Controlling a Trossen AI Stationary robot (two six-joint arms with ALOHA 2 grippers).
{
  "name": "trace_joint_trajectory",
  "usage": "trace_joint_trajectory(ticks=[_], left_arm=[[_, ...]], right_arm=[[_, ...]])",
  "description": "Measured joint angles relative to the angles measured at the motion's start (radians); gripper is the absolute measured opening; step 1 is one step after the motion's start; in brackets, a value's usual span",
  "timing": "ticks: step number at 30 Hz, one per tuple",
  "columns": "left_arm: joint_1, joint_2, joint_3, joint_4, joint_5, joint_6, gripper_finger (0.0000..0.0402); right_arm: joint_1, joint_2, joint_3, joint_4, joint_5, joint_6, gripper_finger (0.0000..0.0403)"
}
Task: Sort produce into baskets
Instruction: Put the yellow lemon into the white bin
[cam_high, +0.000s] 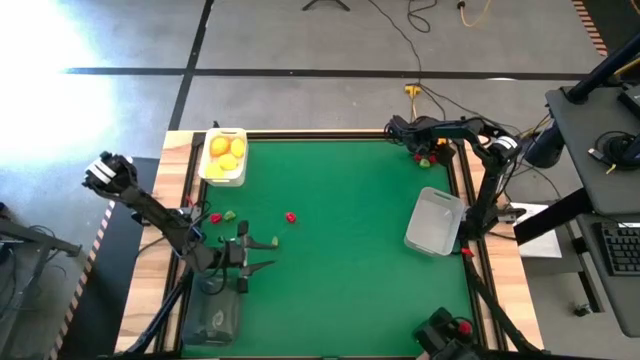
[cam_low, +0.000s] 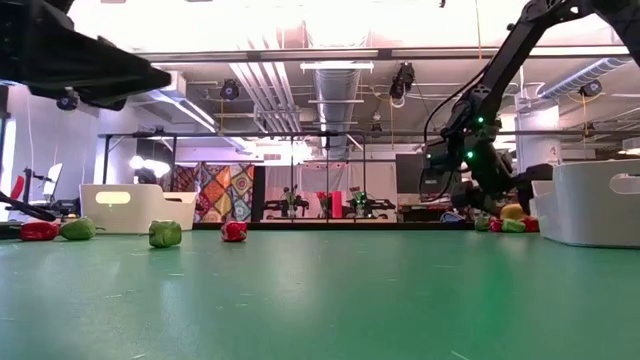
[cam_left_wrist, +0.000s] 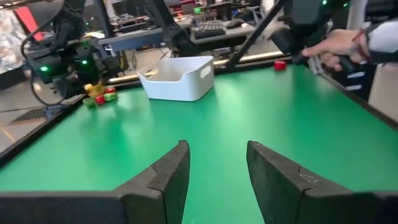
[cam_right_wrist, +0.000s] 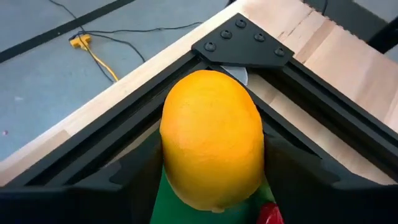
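Right wrist view: your right tool (cam_right_wrist: 211, 186) is around a yellow-orange lemon (cam_right_wrist: 211, 140) at the table's upper right corner, fingers flanking it, grip not confirmed. High view: white basket (cam_high: 224, 172) upper left holds lemons; pale basket (cam_high: 433, 222) right. Left tool (cam_left_wrist: 217, 180) hovers lower left, narrowly parted, empty.

Four lemons (cam_high: 226, 153) lie in the far-left basket (cam_high: 207, 171); another basket (cam_high: 434, 222) (with nothing visible inside) sits right.

No readable text, label or number anywhere in view.
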Motion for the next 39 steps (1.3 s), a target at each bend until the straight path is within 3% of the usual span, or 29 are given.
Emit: trace_joint_trajectory(ticks=[5,9,11,15,19,23,28,34,39], left_arm=[[-0.020,-0.081,-0.039,0.000,-0.001,-0.053,0.0130],[-0.032,-0.138,-0.042,0.003,0.000,-0.057,0.0122],[-0.046,-0.159,-0.040,0.007,0.001,-0.039,0.0118],[-0.067,-0.191,-0.026,0.046,0.001,0.062,0.0111],[-0.067,-0.218,-0.005,0.069,-0.008,0.138,0.0109],[-0.067,-0.239,0.025,0.072,-0.109,0.144,0.0109],[-0.066,-0.212,0.028,0.064,-0.130,0.069,0.0109],[-0.059,-0.153,0.035,0.066,-0.125,-0.034,0.0109],[0.053,-0.098,0.046,0.070,-0.133,-0.139,0.0109]], right_arm=[[0.068,-0.088,0.019,-0.051,0.101,-0.085,0.0229],[0.171,-0.195,0.042,-0.054,0.106,-0.337,0.0235],[0.284,-0.254,0.053,-0.024,0.091,-0.474,0.0235],[0.561,-0.310,0.043,0.079,-0.095,-0.738,0.0232],[0.833,-0.289,0.043,0.167,-0.188,-0.832,0.0231],[1.005,-0.200,0.040,0.255,-0.227,-0.860,0.0232],[1.118,-0.044,0.040,0.446,-0.287,-0.876,0.0233],[1.159,0.064,0.056,0.638,-0.309,-0.971,0.0255],[1.160,0.080,0.060,0.671,-0.321,-1.018,0.0292]])
